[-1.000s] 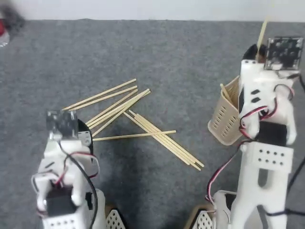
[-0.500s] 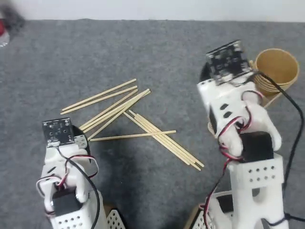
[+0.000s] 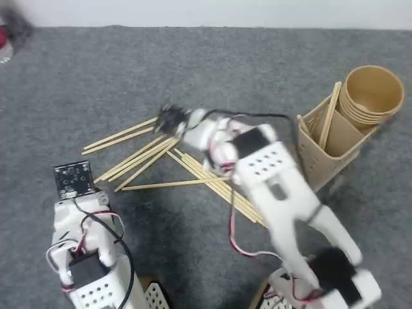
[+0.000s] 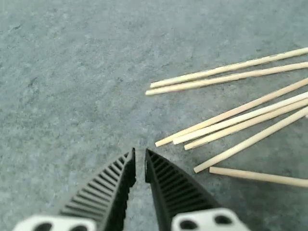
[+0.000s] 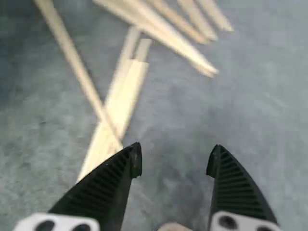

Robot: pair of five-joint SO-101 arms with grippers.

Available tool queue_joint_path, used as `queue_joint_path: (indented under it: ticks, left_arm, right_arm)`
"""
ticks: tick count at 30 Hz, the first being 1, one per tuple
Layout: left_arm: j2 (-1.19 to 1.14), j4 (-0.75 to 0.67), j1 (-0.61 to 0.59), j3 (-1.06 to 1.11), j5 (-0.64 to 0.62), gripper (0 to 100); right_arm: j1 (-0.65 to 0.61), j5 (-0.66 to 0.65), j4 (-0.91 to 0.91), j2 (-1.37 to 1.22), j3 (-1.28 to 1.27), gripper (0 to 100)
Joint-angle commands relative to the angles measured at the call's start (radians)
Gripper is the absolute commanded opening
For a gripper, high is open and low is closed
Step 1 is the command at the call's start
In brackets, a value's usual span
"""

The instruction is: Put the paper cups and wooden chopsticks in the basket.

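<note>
**High view.** The right arm stretches across the grey mat [image 3: 96, 71]. Its right gripper [image 3: 168, 119] is over the far end of the loose wooden chopsticks [image 3: 193, 166], which lie fanned out flat at mid-table. The left arm sits at the near edge, just short of the nearest chopstick ends. The basket [image 3: 325, 161] stands at the right, well apart from the pile. A few chopsticks lean upright inside it. A nested stack of paper cups [image 3: 372, 96] rises at the basket's far end. It is unclear whether the stack stands in the basket or just behind it.

**Left wrist view.** The left gripper [image 4: 139, 154] hangs over bare mat. Its jaws are pressed almost together with nothing between them. The chopstick tips [image 4: 166, 141] lie just beyond them, apart.

**Right wrist view.** The right gripper [image 5: 175, 156] has its jaws spread wide and grips nothing. A bundle of chopsticks [image 5: 120, 101] runs on the mat beside one finger.
</note>
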State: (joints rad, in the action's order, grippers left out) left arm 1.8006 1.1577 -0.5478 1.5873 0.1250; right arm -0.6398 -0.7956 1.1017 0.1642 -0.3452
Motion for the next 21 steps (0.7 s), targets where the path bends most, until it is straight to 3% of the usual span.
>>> queue_joint_path:
  ticks: [1, 8, 14, 21]
  left_arm:
    - [0.021, 0.006, -0.005, -0.005, 0.015, 4]
    - [0.021, 0.005, 0.124, 0.036, 0.063, 3]
    - [0.021, 0.000, 0.137, 0.048, 0.098, 3]
    - [0.021, -0.002, 0.132, 0.050, 0.103, 3]
  right_arm:
    - [-0.056, -0.066, -0.007, -0.079, 0.048, 22.4]
    - [-0.099, -0.143, -0.085, -0.297, 0.051, 22.4]
    - [-0.110, -0.143, -0.099, -0.406, 0.077, 21.8]
    - [-0.097, -0.146, -0.102, -0.466, 0.132, 7.3]
